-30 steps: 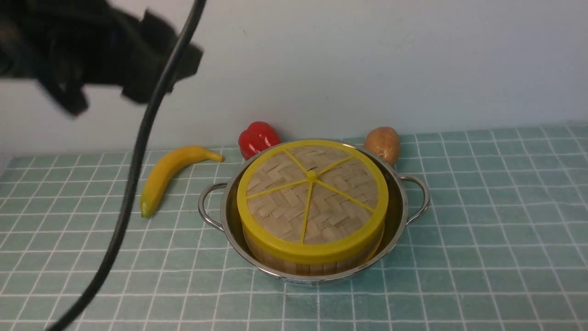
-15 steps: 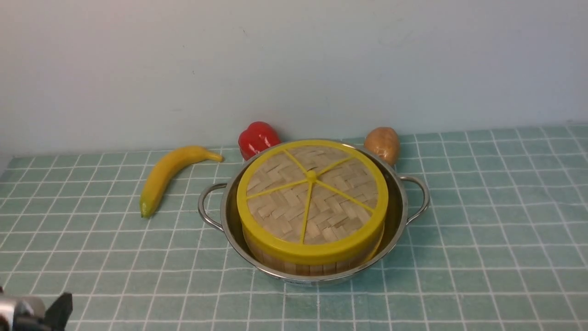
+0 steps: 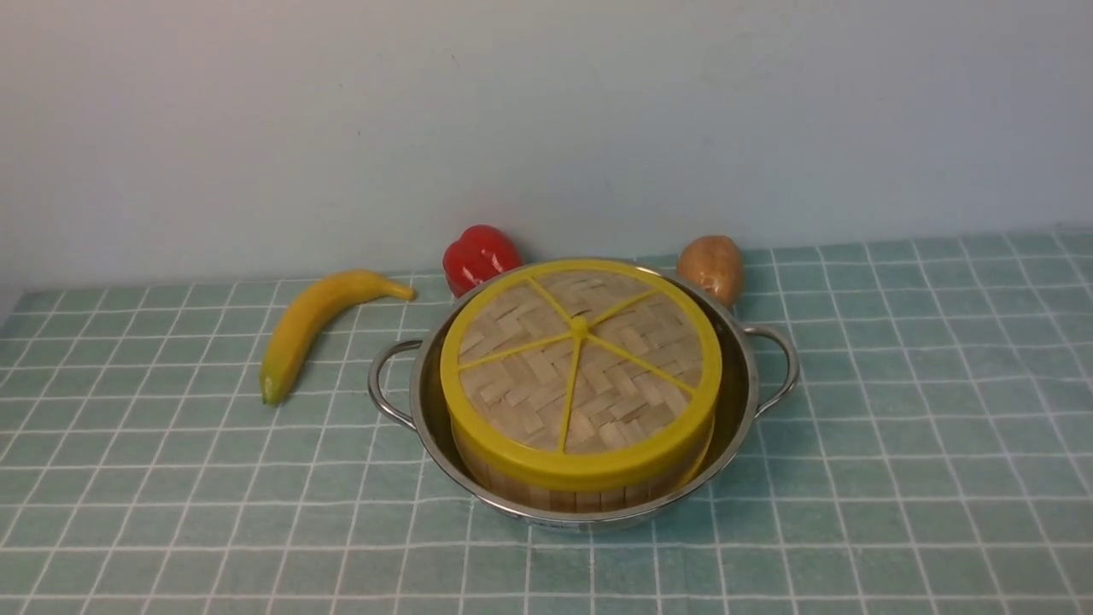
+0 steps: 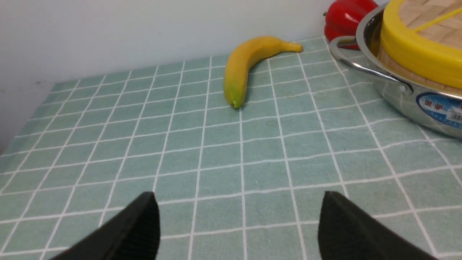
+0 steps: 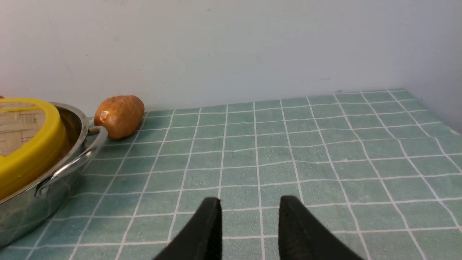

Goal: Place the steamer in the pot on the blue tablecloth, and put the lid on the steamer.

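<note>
Front view shows neither of my grippers; only the wrist views do. My left gripper [image 4: 238, 220] has its fingers spread wide over bare blue tablecloth [image 4: 180, 144], nothing between them. My right gripper [image 5: 251, 224] has its fingers set narrow but apart, a strip of cloth visible in the gap, nothing held. Left wrist view alone shows a blue-and-white label [image 4: 442, 108] on the outer wall of the pot [image 4: 397, 97]. The banana [image 4: 245, 65] and the red pepper [image 4: 346, 18] show in that view but not in the right wrist view, which instead gives the potato [image 5: 119, 115] just beside the pot's handle. Landmark: the pot [image 3: 734, 410], wide, shallow, shiny steel, a looped wire handle on each side, standing on the tablecloth [image 3: 897, 478]. Inside it sits the steamer [image 3: 546, 495], pale bamboo slats visible only as a band below the lid. The lid [image 3: 581, 376] rests on top of the steamer: flat woven disc, yellow rim, yellow spokes meeting at a small centre knob. Steamer contents hidden by the lid. Banana [image 3: 312, 325] lies left of the pot, apart from it; pepper [image 3: 480, 256] behind the pot's left rear; potato [image 3: 711, 266] behind its right rear.
</note>
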